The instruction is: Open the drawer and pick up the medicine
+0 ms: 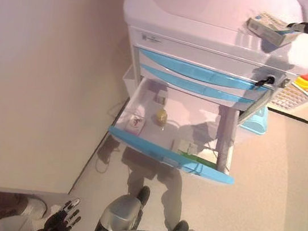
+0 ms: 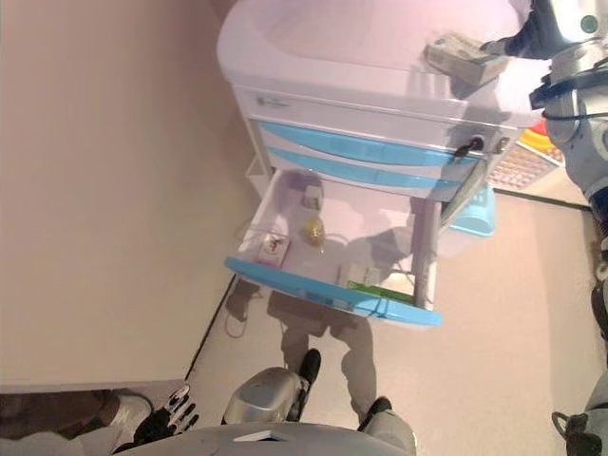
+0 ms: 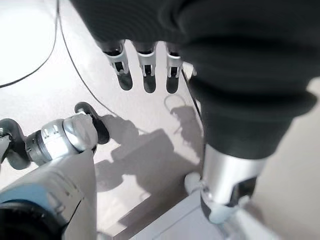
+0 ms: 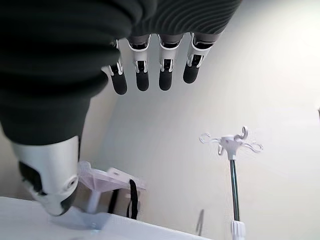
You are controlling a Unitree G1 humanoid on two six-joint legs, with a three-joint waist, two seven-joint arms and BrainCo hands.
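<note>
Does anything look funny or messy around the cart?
Mostly tidy. The bottom drawer hangs wide open with small items inside. A medicine box sits on the cart top near its edge, by the right robot hand. Nothing looks spilled or broken.

We can read no text: the label point(image 1: 151, 38) on the cart point(image 1: 202, 19) is too small, and print on the boxes point(image 1: 136, 121) in the drawer point(image 1: 172, 152) is illegible.
</note>
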